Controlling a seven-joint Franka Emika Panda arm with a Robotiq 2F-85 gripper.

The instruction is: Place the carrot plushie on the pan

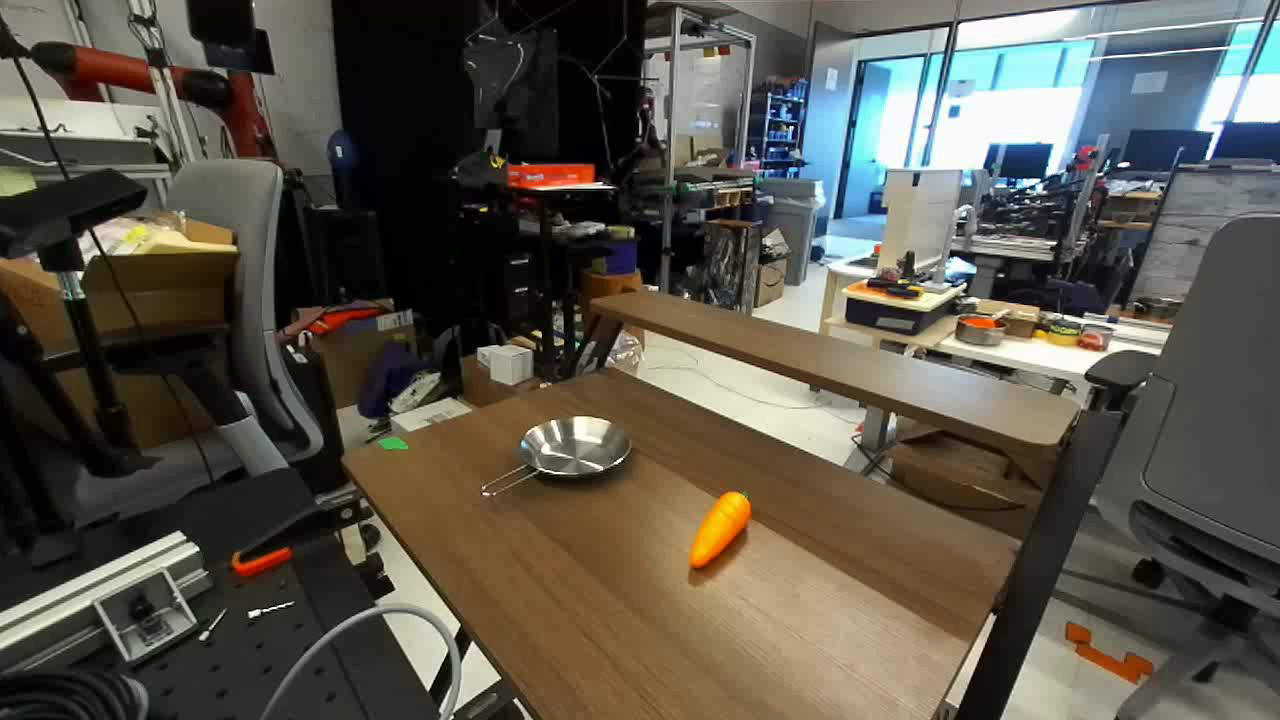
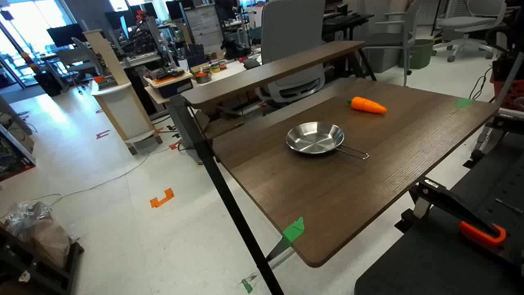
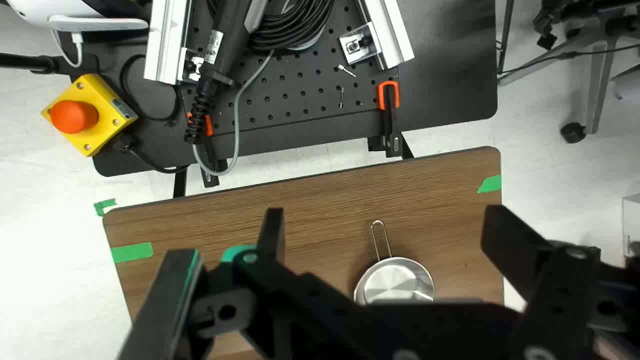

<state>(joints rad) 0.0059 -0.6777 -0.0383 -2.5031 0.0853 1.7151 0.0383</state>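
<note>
Both exterior views: carrot plushie (image 1: 720, 530) is lying on the brown table (image 1: 590, 590), near the pan (image 1: 575, 448) but not touching — wrist view: gripper (image 3: 382, 232) is showing, its fingers standing well apart.

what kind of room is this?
Probably a robotics lab or workshop: a perforated black bench and a yellow box with an orange-red button in the wrist view, plus what looks like a red robot arm in an exterior view.

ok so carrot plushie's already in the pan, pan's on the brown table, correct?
One thing's off: the carrot plushie lies on the brown table, apart from the pan, as both exterior views show. Pan on the table is right.
</note>
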